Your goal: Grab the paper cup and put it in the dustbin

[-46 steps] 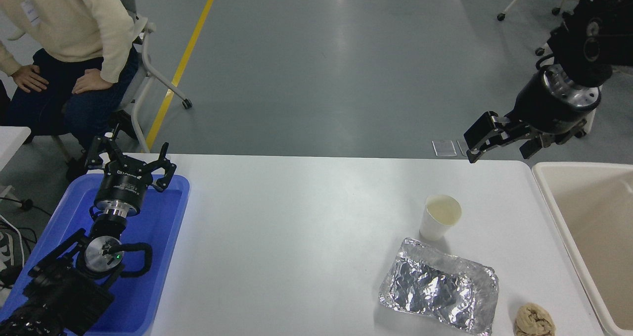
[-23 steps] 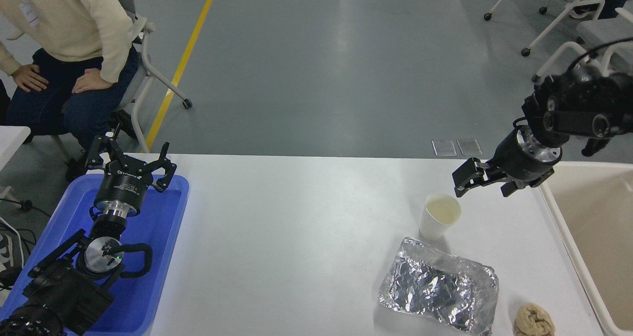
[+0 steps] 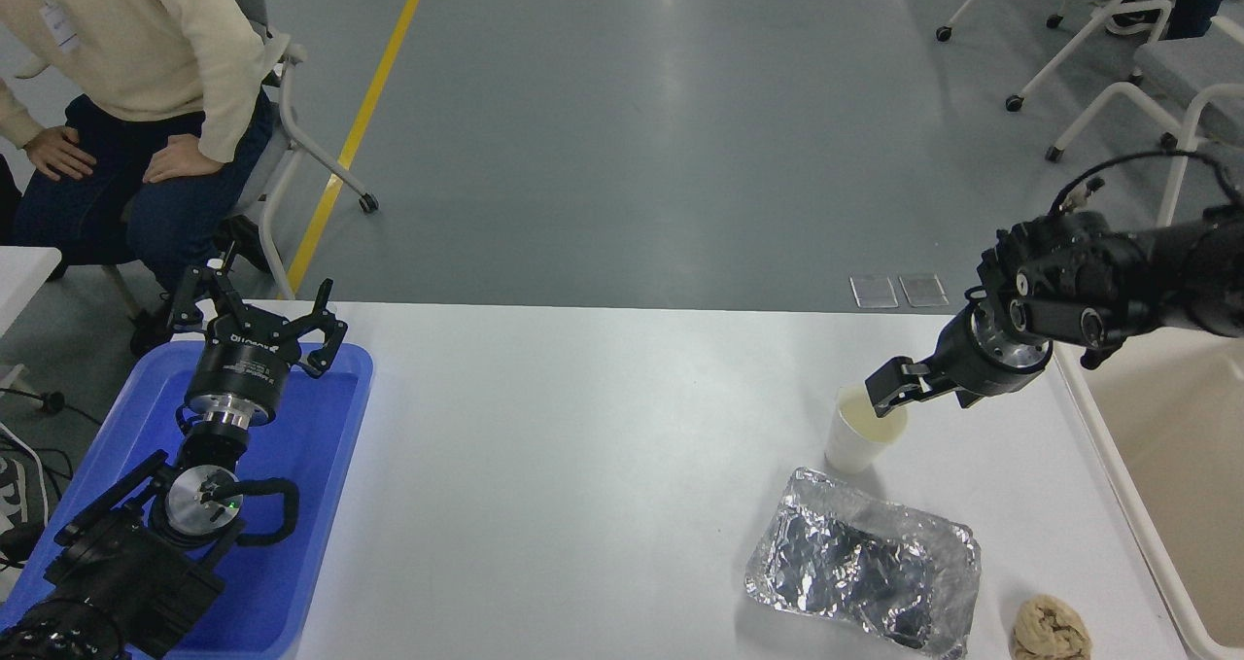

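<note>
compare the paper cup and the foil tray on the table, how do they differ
The paper cup is plain white, smooth and stands upright; the foil tray is shiny silver, crumpled and lies low and flat. The cup is much smaller than the tray. The right end effector is at the cup's rim, while nothing is near the tray. Both sit on the white table, close together.

Small white paper cup (image 3: pixel 862 436) stands upright on the table, well left of the beige dustbin (image 3: pixel 1166 475)
</note>
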Robot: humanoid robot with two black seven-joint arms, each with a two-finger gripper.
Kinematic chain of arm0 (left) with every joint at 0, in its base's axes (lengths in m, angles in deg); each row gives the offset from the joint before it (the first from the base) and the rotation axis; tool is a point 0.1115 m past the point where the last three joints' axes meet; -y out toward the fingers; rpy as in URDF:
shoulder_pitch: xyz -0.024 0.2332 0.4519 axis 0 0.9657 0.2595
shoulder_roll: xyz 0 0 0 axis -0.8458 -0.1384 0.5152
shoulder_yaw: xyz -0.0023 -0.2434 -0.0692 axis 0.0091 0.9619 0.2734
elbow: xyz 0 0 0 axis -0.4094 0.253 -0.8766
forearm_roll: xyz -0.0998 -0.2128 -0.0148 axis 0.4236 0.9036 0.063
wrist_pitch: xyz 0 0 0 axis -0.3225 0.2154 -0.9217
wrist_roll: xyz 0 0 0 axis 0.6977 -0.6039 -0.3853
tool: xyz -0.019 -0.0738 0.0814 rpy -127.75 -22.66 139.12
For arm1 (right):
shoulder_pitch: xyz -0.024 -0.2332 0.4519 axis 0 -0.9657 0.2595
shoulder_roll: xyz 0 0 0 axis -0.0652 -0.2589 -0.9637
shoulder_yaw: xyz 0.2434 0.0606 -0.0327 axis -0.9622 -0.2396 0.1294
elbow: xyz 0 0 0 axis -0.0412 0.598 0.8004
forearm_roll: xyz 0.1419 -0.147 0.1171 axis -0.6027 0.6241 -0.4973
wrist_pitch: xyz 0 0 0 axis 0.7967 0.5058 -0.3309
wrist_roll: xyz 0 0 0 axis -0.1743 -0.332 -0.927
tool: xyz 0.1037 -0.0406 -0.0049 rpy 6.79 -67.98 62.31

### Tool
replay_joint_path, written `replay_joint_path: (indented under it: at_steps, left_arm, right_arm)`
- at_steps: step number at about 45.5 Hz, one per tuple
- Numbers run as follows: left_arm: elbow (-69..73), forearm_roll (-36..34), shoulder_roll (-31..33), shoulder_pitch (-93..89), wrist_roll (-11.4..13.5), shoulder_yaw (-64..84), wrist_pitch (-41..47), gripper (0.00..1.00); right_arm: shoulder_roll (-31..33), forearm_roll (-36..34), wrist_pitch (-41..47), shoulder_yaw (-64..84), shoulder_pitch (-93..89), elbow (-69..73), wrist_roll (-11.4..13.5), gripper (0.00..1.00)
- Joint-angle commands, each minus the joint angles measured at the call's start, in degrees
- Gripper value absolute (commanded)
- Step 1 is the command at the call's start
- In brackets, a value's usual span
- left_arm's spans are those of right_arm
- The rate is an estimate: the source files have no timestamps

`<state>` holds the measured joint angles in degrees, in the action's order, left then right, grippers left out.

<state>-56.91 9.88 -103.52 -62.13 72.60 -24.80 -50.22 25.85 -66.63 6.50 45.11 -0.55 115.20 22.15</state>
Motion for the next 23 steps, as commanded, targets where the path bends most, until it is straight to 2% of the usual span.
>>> replay_joint_path:
  at_steps: [1, 7, 12, 19, 23]
  left_arm:
    - [0.0, 0.0, 0.0, 0.0, 0.0, 0.0, 0.0, 1.0]
    - [0.0, 0.1, 0.0, 0.0, 0.0, 0.0, 0.0, 1.0]
    - [0.0, 0.0, 0.0, 0.0, 0.0, 0.0, 0.0, 1.0]
    - [0.0, 0.1, 0.0, 0.0, 0.0, 0.0, 0.0, 1.0]
    - [0.0, 0.1, 0.0, 0.0, 0.0, 0.0, 0.0, 1.0]
  right_arm:
    - [-2.0, -0.2, -3.3, -0.2, -6.5, -5.7, 0.0, 0.96]
    - [-1.9, -0.2, -5.6, -0.4, -7.6, -6.1, 0.1, 0.94]
    - [-1.9, -0.2, -7.8, -0.3, -8.5, -6.1, 0.7, 0.87]
    - [-1.8, -0.2, -10.0, -0.4, -9.6, -6.1, 2.5, 0.69]
    - [-1.8, -0.5, -10.0, -0.4, -9.7, -5.9, 2.7, 0.5]
